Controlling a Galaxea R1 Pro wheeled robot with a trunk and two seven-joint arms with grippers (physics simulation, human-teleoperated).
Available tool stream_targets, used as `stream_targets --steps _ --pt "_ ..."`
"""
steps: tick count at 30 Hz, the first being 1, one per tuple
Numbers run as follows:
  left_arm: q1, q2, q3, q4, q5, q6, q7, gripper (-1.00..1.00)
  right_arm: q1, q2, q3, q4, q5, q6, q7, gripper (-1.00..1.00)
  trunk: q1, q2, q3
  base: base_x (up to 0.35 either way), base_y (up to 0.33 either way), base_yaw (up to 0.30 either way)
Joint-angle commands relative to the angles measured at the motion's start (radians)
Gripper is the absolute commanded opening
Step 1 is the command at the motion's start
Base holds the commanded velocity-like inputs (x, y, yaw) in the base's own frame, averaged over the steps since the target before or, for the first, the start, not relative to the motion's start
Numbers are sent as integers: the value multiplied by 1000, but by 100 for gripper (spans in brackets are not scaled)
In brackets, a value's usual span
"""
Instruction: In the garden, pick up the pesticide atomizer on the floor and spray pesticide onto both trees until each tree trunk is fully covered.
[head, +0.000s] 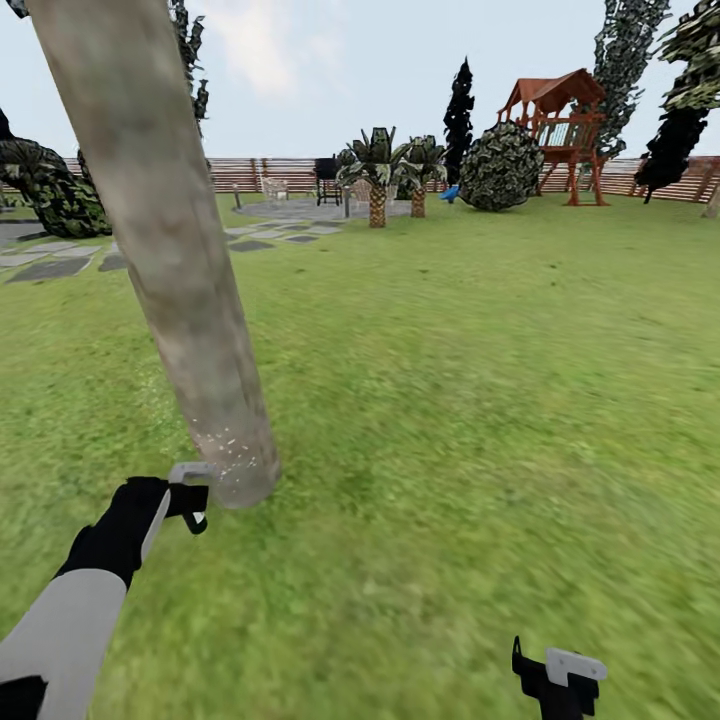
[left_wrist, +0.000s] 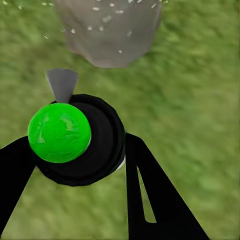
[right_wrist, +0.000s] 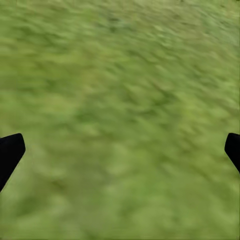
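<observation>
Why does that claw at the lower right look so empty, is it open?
Open. The right claw has its fingertips spread to opposite edges of the right wrist view, with just grass between them.

Nothing to read here, folks: no lettering, label, brand, number or sign on anything in any of the three views

A red-roofed wooden playset (head: 558, 130) stands beside a round bush (head: 500, 166).
</observation>
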Motion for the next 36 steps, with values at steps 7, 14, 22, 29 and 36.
stream_targets --steps 7,14,22,29,36 --pt "-8 1 2 -47 -3 2 1 -100 0 0 0 0 0 0 0 100 0 0 0 32 -65 12" --pt "-12 1 4 -96 -4 44 5 -100 0 0 0 0 0 0 1 100 0 0 0 -17 -7 242" --pt "0 6 2 -187 -3 62 3 -100 0 0 0 0 0 0 0 100 0 0 0 71 -139 45" --pt "1 7 1 -191 -4 63 4 -100 0 0 0 0 0 -1 0 100 0 0 0 101 -257 0" --pt "1 7 1 -191 -4 63 6 -100 0 0 0 0 0 -1 0 100 0 0 0 152 -248 15"
